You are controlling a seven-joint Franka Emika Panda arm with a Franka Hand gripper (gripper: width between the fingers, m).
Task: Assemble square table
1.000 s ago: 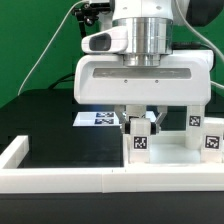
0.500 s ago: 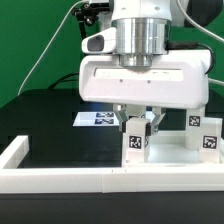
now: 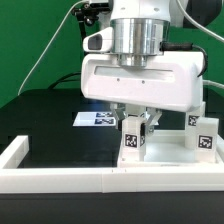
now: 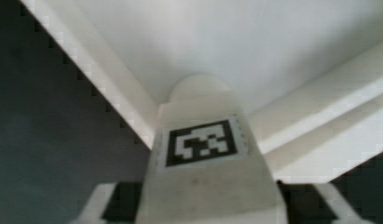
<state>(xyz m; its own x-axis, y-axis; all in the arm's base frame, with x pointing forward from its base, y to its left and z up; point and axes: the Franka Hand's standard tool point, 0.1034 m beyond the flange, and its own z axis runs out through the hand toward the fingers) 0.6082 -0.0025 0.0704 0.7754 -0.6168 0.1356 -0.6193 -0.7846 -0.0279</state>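
Wrist view: white tagged leg (image 4: 206,150) stands upright between end effector (image 3: 136,128) fingers; grip unclear.

The robot's arm is glossy white plastic, ending in a ribbed, silver-grey metal cylinder at the wrist. Below that cylinder sits a wide, white box-shaped hand body with rounded corners and a darker slot across its upper front face. The tool (image 3: 137,126) beneath that body has two short, silver-grey fingers. A black cable trails behind the cylinder.
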